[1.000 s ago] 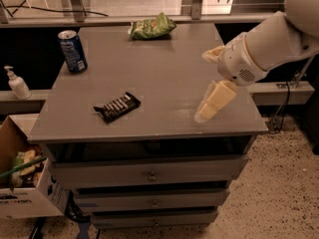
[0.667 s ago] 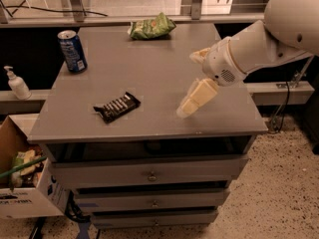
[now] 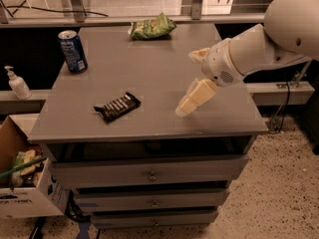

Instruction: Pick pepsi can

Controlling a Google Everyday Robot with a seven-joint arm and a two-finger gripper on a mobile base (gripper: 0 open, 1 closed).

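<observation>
The pepsi can (image 3: 73, 51), blue with a silver top rim, stands upright near the far left corner of the grey table (image 3: 149, 73). My gripper (image 3: 186, 83) hangs over the right half of the table, far to the right of the can and nearer the front. Its two pale fingers (image 3: 195, 96) are spread apart and hold nothing. The white arm reaches in from the upper right.
A flat black candy bar (image 3: 117, 106) lies on the table's front left, between the gripper and the can. A green snack bag (image 3: 152, 27) lies at the far edge. A soap bottle (image 3: 17, 83) and a cardboard box (image 3: 20, 193) stand left of the table. Drawers (image 3: 149, 173) sit below.
The arm and gripper have moved left over the table, toward its middle. The can, candy bar and bag have not moved.
</observation>
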